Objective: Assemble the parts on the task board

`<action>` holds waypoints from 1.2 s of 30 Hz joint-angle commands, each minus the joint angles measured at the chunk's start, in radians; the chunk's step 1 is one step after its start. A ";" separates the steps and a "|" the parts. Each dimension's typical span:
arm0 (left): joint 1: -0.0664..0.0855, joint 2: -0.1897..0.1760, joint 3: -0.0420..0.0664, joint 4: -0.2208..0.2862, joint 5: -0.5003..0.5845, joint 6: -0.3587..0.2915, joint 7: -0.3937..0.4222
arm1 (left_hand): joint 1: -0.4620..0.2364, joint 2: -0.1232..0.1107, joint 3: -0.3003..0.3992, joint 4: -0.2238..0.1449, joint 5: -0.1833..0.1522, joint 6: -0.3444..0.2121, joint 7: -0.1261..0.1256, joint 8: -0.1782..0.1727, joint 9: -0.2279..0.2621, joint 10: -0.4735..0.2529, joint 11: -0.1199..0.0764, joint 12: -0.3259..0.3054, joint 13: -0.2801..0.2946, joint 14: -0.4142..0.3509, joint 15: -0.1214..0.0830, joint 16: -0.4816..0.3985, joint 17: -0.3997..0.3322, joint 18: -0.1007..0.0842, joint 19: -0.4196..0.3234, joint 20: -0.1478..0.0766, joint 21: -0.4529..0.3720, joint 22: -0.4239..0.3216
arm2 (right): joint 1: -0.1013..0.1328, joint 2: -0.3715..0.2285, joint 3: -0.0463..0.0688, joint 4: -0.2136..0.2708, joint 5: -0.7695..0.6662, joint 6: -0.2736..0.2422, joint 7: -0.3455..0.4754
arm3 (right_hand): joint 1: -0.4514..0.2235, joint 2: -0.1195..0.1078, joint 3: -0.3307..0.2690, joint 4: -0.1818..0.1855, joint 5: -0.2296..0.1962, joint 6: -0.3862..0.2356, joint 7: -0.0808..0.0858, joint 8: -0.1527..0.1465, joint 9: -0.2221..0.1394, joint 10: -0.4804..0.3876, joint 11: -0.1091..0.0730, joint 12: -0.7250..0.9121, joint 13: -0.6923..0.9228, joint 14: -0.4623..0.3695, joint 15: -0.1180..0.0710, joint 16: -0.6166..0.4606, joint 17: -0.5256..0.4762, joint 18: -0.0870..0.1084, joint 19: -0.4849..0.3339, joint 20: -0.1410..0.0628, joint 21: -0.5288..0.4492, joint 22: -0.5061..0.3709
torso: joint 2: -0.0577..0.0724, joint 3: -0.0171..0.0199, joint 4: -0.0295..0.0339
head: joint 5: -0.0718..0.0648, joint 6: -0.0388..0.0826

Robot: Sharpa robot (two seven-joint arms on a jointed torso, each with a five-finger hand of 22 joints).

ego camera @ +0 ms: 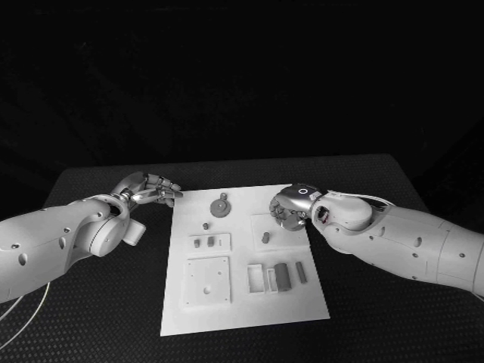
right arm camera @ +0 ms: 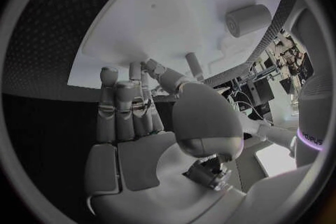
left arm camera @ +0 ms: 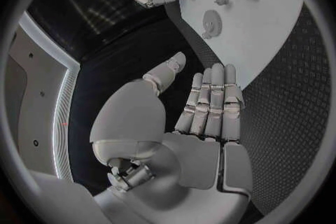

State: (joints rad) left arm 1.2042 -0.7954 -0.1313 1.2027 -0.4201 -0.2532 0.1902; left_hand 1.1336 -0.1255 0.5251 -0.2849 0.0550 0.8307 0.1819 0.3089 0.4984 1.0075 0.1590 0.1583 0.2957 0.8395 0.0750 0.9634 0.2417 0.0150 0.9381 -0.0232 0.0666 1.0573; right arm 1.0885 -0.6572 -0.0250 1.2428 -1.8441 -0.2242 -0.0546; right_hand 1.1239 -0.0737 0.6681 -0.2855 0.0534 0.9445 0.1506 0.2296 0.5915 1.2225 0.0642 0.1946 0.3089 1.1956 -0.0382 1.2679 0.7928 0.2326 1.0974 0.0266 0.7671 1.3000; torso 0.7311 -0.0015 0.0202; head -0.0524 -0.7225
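Task board (ego camera: 242,310) corner under right robot hand (ego camera: 293,206)

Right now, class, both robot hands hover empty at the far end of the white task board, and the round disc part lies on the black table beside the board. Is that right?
Not quite. The round disc part lies on the white task board, not on the black table; the head view shows it. The rest holds: the left robot hand and right robot hand are empty at the board's far end.

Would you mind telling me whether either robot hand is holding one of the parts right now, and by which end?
Nothing is held. The left robot hand and the right robot hand both show bare palms and empty fingers beside the task board.
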 commanded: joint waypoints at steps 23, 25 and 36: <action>0.001 0.004 0.001 0.001 0.002 0.006 0.008 | 0.002 0.013 -0.009 -0.001 -0.003 0.002 0.004 0.005 0.001 -0.008 0.001 0.013 -0.006 0.018 -0.002 -0.001 0.011 0.004 0.017 -0.001 0.005 -0.006 | -0.014 0.005 -0.017 0.005 -0.111 -0.023 -0.070 | 0.030 0.023 0.027 -0.007 -0.003 0.077 -0.032 0.055 0.029 0.084 -0.033 0.026 0.044 0.049 -0.040 0.032 0.018 0.029 0.051 -0.034 0.037 0.018 | 0.000 -0.0001 0.0004 | -0.002 -0.001; 0.001 0.004 0.001 0.000 0.002 0.006 0.008 | 0.002 0.013 -0.009 -0.001 -0.003 0.002 0.004 0.005 0.001 -0.008 0.001 0.013 -0.006 0.019 -0.002 -0.001 0.011 0.004 0.018 -0.001 0.005 -0.006 | -0.014 0.005 -0.017 0.006 -0.112 -0.034 -0.074 | 0.030 0.022 0.027 -0.007 -0.003 0.080 -0.033 0.056 0.030 0.086 -0.035 0.027 0.046 0.051 -0.042 0.033 0.019 0.029 0.053 -0.035 0.039 0.019 | 0.000 0.0003 0.0002 | -0.002 -0.001; 0.001 0.006 0.001 -0.005 0.002 0.007 0.008 | 0.002 0.014 -0.010 -0.001 -0.003 0.002 0.004 0.005 0.001 -0.009 0.001 0.015 -0.007 0.022 -0.004 0.000 0.014 0.004 0.020 -0.002 0.005 -0.007 | -0.014 0.003 -0.017 0.014 -0.114 -0.105 -0.085 | 0.026 0.014 0.028 -0.007 -0.003 0.091 -0.039 0.065 0.040 0.101 -0.042 0.031 0.058 0.055 -0.049 0.035 0.024 0.029 0.060 -0.040 0.044 0.021 | 0.000 0.0009 0.0000 | 0.000 0.000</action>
State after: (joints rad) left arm 1.2042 -0.7917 -0.1313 1.1966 -0.4206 -0.2534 0.1900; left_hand 1.1375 -0.1216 0.5197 -0.2849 0.0550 0.8307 0.1819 0.3088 0.4982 1.0076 0.1589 0.1663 0.2896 0.8559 0.0732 0.9634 0.2542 0.0151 0.9528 -0.0233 0.0667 1.0517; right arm 1.0760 -0.6538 -0.0413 1.2574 -1.9373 -0.3027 -0.1216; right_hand 1.1454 -0.0527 0.6912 -0.2925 0.0500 1.0250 0.1096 0.2901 0.6189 1.3172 0.0231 0.2207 0.3654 1.2498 -0.0814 1.2992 0.8163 0.2302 1.1580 -0.0087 0.8074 1.3080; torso 0.7310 -0.0009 0.0200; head -0.0527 -0.7227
